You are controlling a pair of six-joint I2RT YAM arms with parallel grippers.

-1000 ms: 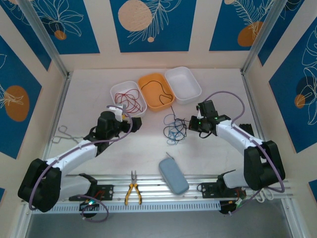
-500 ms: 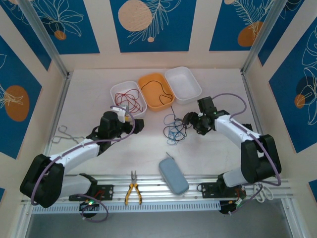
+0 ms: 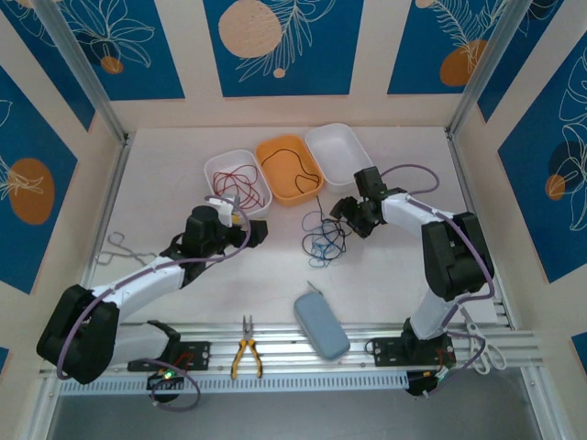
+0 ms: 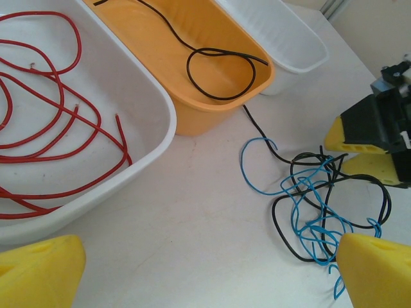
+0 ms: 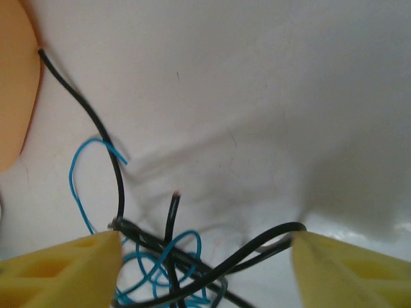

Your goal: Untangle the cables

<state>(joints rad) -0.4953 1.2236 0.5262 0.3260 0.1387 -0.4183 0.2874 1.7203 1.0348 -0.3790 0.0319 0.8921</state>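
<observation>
Logging a loose tangle (image 3: pixel 321 236) of light blue and black cables on the white table (image 3: pixel 183 156), just in front of the orange bin (image 3: pixel 286 140). Tracing one black cable (image 4: pixel 218 70) looped inside that bin, another from the table at its near side into the tangle. Marking the red cables (image 3: pixel 234 179) as coiled in the left white bin (image 3: pixel 213 170), apart from the rest. Noting a second white bin (image 3: pixel 339 156) touching the orange one on its other side.

Placing the left gripper (image 3: pixel 246 218) in front of the red-cable bin, left of the tangle, with jaws spread wide, bare table between them and one fingertip just beside the tangle's edge. Placing the right gripper (image 3: pixel 347 213) just right of the tangle, low over the table, with yellow fingers (image 5: pixel 64 269) well apart and black and blue strands lying between them, clamped by neither as far as can be told.

Also tagging near the front edge: grey-blue case (image 3: pixel 321 325), yellow-handled pliers (image 3: pixel 246 353) – plus metal forceps (image 3: pixel 115 247) off to the left
</observation>
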